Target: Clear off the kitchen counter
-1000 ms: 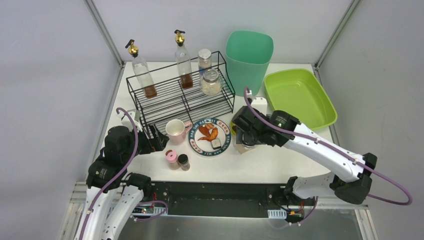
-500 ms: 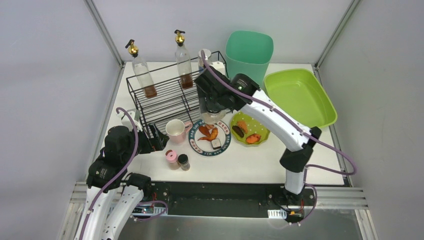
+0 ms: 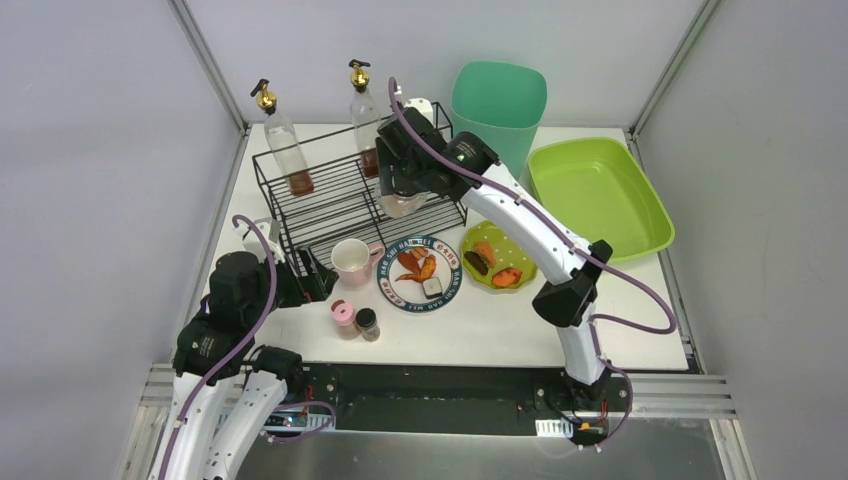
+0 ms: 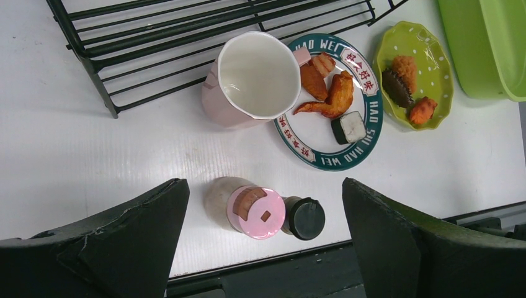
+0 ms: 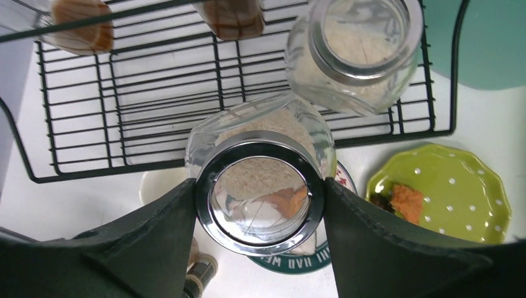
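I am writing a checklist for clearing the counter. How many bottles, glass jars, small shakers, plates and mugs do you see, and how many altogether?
pump bottles: 2
glass jars: 2, one in the right gripper
small shakers: 2
plates: 2
mug: 1
Total: 9

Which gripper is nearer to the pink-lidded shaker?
Left. The left gripper is close to the pink-lidded shaker; the right gripper is over the wire rack, holding a jar.
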`<state>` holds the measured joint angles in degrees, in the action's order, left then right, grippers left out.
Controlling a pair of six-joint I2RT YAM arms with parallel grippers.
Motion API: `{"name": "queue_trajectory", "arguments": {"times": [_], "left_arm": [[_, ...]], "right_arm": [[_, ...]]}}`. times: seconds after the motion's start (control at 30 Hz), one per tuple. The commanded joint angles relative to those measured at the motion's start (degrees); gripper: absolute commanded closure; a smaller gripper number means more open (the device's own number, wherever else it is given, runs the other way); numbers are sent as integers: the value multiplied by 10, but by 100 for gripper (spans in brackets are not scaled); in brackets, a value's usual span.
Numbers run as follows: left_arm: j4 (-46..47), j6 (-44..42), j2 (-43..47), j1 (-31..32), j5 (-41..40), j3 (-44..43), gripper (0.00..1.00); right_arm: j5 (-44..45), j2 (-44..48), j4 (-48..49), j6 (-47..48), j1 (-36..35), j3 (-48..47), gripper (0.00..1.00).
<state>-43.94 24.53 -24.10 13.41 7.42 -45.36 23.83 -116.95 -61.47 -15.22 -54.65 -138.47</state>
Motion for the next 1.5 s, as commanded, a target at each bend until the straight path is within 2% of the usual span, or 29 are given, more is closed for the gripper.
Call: {"name": "queue_trajectory", "arguments": {"times": [0.0, 0.37, 0.57, 0.73, 0.93, 1.07, 1.17, 1.27, 1.37, 1.47], "left_arm": [[15, -6, 1, -6, -2, 0, 0], [15, -6, 3, -7, -1, 0, 0], [15, -6, 4, -7, 0, 0, 0], [15, -7, 2, -7, 2, 0, 0], [15, -7, 1, -7, 4, 1, 0], [15, -7, 0, -7, 5, 1, 0], [15, -7, -1, -6, 5, 1, 0], [15, -8, -1, -7, 6, 0, 0], [15, -8, -1, -7, 5, 0, 0], [15, -8, -3, -6, 8, 0, 0]], "right_arm": [[-9, -5, 101, 15, 2, -51, 91], [-13, -52, 151, 6, 14, -49, 92], [-11, -68, 144, -3, 27, -50, 91], [-5, -81, 127, -2, 31, -51, 83], [-18, -100, 123, -4, 33, -63, 66], [-25, -113, 123, -5, 32, -75, 44], [-26, -116, 127, -5, 32, -74, 38], [-29, -119, 130, -6, 33, -73, 23], [-38, -120, 134, -8, 32, -70, 16], [-49, -113, 145, -9, 32, -56, 2]]}}
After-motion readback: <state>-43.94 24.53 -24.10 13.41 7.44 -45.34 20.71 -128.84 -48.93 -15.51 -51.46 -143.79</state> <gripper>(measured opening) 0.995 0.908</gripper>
